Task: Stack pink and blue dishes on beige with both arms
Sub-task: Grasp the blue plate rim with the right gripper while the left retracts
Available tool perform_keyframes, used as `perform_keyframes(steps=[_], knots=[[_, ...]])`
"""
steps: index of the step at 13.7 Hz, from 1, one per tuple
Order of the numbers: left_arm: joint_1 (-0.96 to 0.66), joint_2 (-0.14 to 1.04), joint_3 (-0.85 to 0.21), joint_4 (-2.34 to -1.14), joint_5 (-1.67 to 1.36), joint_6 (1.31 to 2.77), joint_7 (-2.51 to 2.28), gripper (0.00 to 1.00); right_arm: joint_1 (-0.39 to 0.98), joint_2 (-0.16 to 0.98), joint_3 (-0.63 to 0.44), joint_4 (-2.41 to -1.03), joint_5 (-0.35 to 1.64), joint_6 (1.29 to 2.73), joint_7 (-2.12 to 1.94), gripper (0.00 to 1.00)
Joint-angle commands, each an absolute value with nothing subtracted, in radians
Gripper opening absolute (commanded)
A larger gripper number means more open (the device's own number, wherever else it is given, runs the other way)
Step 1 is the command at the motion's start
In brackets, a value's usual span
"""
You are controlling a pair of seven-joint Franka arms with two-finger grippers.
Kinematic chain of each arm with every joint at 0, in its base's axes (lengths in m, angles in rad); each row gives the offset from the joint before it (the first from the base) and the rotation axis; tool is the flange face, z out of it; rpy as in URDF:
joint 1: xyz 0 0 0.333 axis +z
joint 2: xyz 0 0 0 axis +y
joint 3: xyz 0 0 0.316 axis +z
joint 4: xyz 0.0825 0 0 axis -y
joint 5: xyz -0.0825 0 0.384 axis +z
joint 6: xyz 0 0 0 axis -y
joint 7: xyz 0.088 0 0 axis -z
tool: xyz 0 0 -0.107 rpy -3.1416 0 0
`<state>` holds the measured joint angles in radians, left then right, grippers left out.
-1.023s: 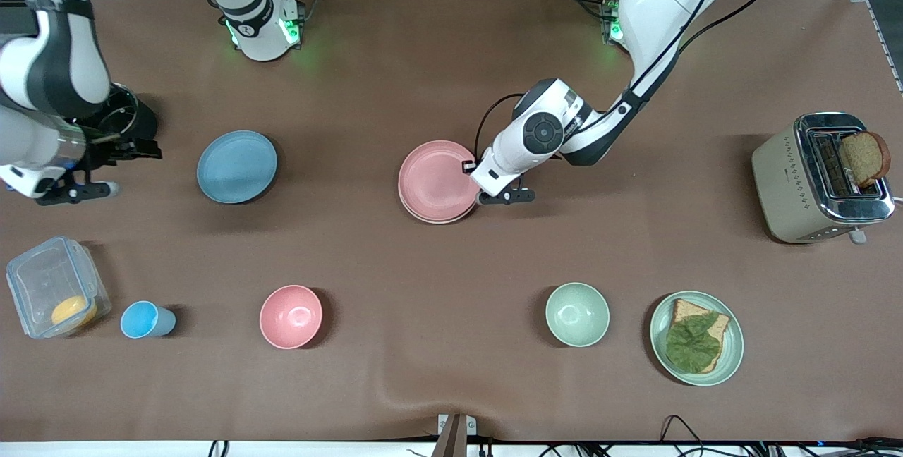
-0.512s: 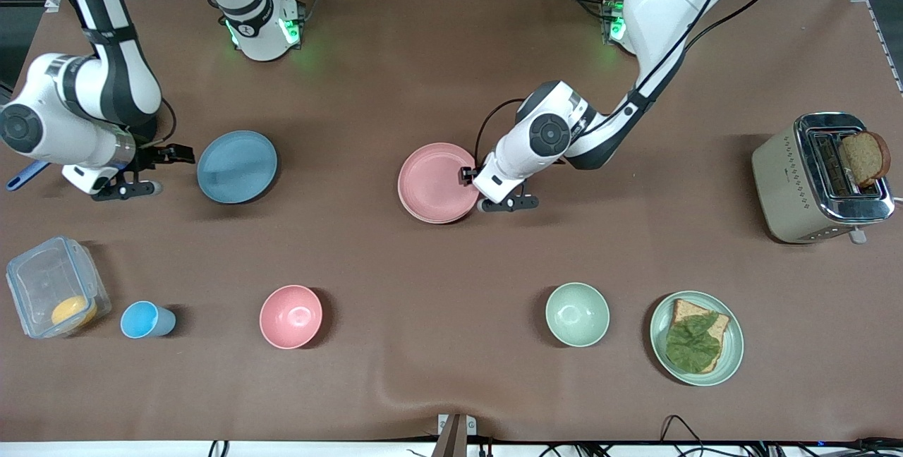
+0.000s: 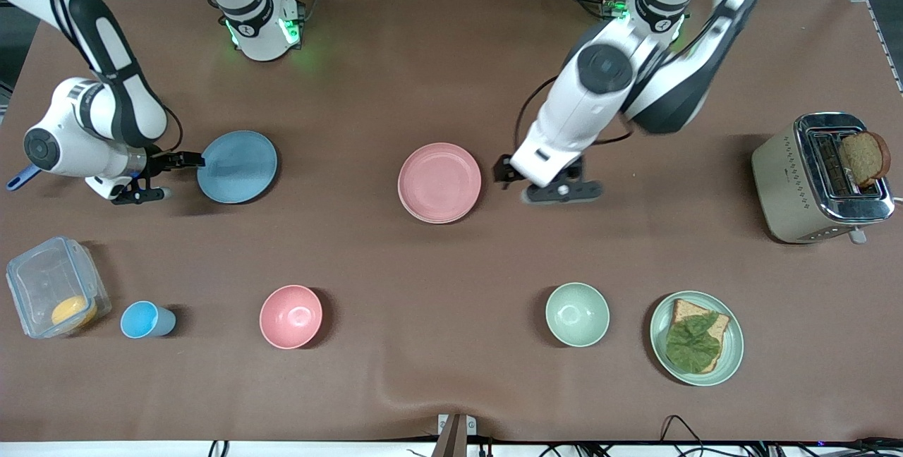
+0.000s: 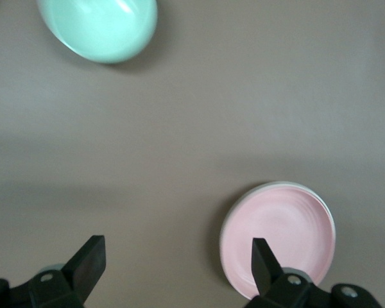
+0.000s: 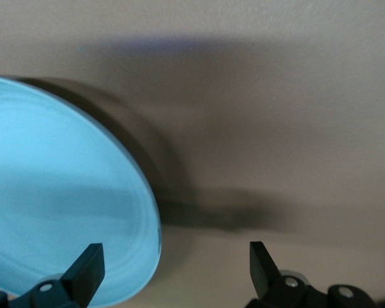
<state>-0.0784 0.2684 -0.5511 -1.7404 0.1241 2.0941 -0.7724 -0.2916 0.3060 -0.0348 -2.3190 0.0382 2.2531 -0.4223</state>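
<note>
Pink plate sits on beige, left claw open beside it over counter; right claw open at blue plate rim, grip next.

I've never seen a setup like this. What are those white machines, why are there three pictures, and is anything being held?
They are two white jointed robot arms at a brown table, each ending in a small black two-finger gripper. The big picture looks down from a high camera facing them; the other two come from cameras on each arm's wrist.

The left gripper is open beside the flat pale pink plate, which lies on a cream-beige plate whose rim just shows. The right gripper is open at the edge of the flat light blue plate. Neither holds anything.

Nearer the front camera are a clear plastic box, a small blue cup, a deep pink bowl, a pale green bowl and a green plate with bread and a leaf. A toaster stands at the left arm's end.
</note>
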Motion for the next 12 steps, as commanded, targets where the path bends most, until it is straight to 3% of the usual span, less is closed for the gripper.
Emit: perform_keyframes(steps=[1, 5, 7, 8, 12], knots=[[-0.019, 0.19, -0.551, -1.721, 0.161, 2.028, -0.79, 1.0, -0.337, 0.354, -0.017, -2.307, 0.121, 2.26, -0.475, 1.0], [0.061, 0.126, -0.554, -1.632, 0.161, 1.867, -0.717, 1.0, -0.33, 0.362, -0.017, -2.306, 0.132, 2.253, -0.479, 0.49], [0.092, 0.114, -0.552, -1.565, 0.147, 1.766, -0.66, 1.0, -0.33, 0.362, -0.017, -2.298, 0.133, 2.246, -0.473, 0.29], [0.094, 0.109, -0.536, -1.53, 0.141, 1.725, -0.591, 1.0, -0.328, 0.362, -0.017, -2.296, 0.133, 2.246, -0.471, 0.23], [0.014, 0.081, -0.281, -1.448, 0.035, 1.565, -0.297, 1.0, -0.327, 0.362, -0.015, -2.26, 0.133, 2.18, -0.468, 0.0]])
